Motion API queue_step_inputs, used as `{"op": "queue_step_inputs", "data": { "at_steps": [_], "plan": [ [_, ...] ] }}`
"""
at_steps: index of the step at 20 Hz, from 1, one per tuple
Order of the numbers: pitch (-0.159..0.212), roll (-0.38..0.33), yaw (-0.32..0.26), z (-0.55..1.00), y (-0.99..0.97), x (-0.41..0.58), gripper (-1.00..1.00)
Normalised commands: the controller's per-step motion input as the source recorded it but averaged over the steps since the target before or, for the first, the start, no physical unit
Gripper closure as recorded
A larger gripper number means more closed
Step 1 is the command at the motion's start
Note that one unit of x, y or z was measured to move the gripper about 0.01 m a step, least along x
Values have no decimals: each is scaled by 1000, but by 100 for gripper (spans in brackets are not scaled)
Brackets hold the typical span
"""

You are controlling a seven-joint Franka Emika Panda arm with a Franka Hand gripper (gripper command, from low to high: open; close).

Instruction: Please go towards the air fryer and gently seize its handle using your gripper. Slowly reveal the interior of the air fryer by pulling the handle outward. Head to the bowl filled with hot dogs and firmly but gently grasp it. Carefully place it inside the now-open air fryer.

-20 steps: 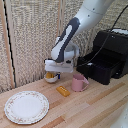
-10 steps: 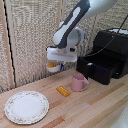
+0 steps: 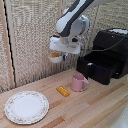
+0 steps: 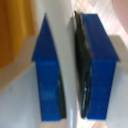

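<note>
Carrying item: the bowl (image 3: 56,57), small and off-white, held in the air by its rim, the pincer (image 3: 61,51) clenched on it beneath the white arm. Yellow-orange hot dogs (image 3: 53,55) show above the bowl's edge.

Position: well above the counter (image 3: 95,107), toward the exterior view's left of the air fryer (image 3: 107,60). The height is judged to serve clearance over the pink mug (image 3: 79,82), which stands between bowl and fryer.

Air fryer: black, drawer (image 3: 95,65) drawn out toward the exterior view's left, cavity open upward. Judged ready to receive the bowl. The handle cannot be made out.

Other entries: floral-rimmed plate (image 3: 26,106) lying near the wall behind the counter; a loose orange-yellow stick (image 3: 63,91) just beside the mug, apart from it.

Wrist view: two blue fingers (image 4: 49,75) set close, a pale wall of the bowl (image 4: 70,60) pinched between them, a yellow-orange patch to one side. This confirms the grip, too small to read in the exterior view. The exterior view alone supplies the fryer, mug and route.
</note>
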Motion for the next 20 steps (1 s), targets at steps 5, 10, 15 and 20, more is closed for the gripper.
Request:
{"op": "queue_step_inputs", "data": {
  "at_steps": [5, 10, 15, 20],
  "plan": [
    [132, 21, -195, 446, -603, -103, 100],
    [117, 3, -177, 418, -684, -66, 100],
    [68, 0, -142, 377, -789, 0, 100],
    [72, 1, -102, 401, -895, 0, 100]
  ]
}}
